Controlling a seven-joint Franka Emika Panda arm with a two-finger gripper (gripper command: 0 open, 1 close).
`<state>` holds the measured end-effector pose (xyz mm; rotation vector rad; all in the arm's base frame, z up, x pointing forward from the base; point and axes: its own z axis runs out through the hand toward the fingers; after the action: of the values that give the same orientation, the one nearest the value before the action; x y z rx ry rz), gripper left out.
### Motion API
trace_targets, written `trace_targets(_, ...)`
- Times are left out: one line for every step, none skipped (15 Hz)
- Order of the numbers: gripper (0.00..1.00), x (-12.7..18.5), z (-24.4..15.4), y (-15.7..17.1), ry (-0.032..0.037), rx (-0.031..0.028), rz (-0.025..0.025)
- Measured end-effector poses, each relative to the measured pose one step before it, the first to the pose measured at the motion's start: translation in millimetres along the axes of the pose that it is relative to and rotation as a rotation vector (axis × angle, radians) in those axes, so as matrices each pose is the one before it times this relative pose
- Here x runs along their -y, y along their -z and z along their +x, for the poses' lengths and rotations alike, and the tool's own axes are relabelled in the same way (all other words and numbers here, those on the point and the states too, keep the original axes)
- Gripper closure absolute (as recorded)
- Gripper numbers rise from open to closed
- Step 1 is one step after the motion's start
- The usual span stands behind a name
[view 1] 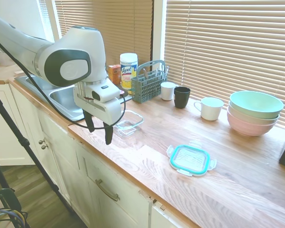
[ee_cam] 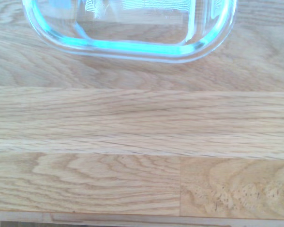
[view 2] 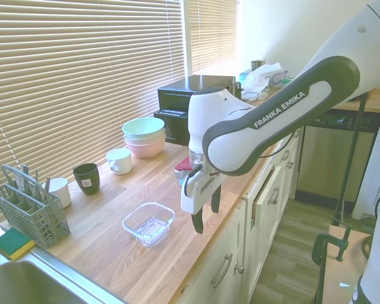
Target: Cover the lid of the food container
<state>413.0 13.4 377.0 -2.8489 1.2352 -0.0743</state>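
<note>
Flat rounded-square clear plastic lid with teal rim (view 1: 190, 159) lies flat on the wooden countertop (view 1: 237, 185), lower right of centre in the first exterior view, snap tabs splayed at its edges; nothing touches it. Small shallow clear glass food container (view 1: 128, 123) sits well apart from it, left of centre in that view, open and uncovered; in the second exterior view the same dish (view 2: 149, 223) is at lower centre, near the counter's front edge. Wrist view catches only one rounded glass edge of the dish (ee_cam: 132, 33) along the top of the frame, bare wood grain below. White arm's two-finger gripper (view 1: 99, 129) hangs just beside the container, at the counter's front edge, black fingers pointing down, jaws apart and holding nothing; seen in the second exterior view too (view 2: 206, 212). Further back: blue-grey slotted cutlery basket (view 1: 148, 82), white Lysol wipes canister (view 1: 128, 69), white cup (view 1: 168, 90), black cup (view 1: 182, 97), white mug (view 1: 211, 108), stacked pastel bowls (view 1: 254, 112) at right. Steel sink (view 1: 66, 97) at left, behind the arm.
</note>
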Motion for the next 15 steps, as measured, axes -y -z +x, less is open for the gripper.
trace_targets(0.00,-0.15,0.26,-1.06,-0.00077,0.00355,-0.00346)
trace_targets(0.00,-0.17,1.53,-3.10,-0.00295,0.00655,-0.00575)
trace_targets(0.00,-0.39,3.82,-2.35,-0.00443,0.00476,-0.00331)
trace_targets(0.00,-0.62,5.98,-0.41,-0.00455,0.00148,0.00059)
trace_targets(0.00,-1.84,7.94,1.49,-0.00308,-0.00107,0.00375)
trace_targets(0.00,-2.52,9.50,2.88,-0.00186,-0.00319,0.00618)
trace_targets(0.00,-3.81,11.49,3.49,0.00140,-0.00554,0.00627)
trace_targets(0.00,-5.28,13.52,4.64,0.00031,-0.00713,0.00617)
trace_targets(0.00,-6.50,14.56,4.07,-0.00074,-0.00738,0.00534)
trace_targets(0.00,-8.79,17.71,3.80,-0.00290,-0.00358,0.00655)
trace_targets(0.00,-8.57,17.64,4.71,-0.00338,-0.00148,0.00383)
trace_targets(0.00,-8.32,19.22,4.72,-0.00343,-0.00493,0.00520)
trace_targets(0.00,-7.81,19.21,4.21,-0.00236,-0.00501,0.00476)
trace_targets(0.00,-6.03,18.32,2.35,-0.00005,-0.00382,0.00270)
trace_targets(0.00,-4.35,17.81,0.25,0.00548,-0.00332,-0.00144)
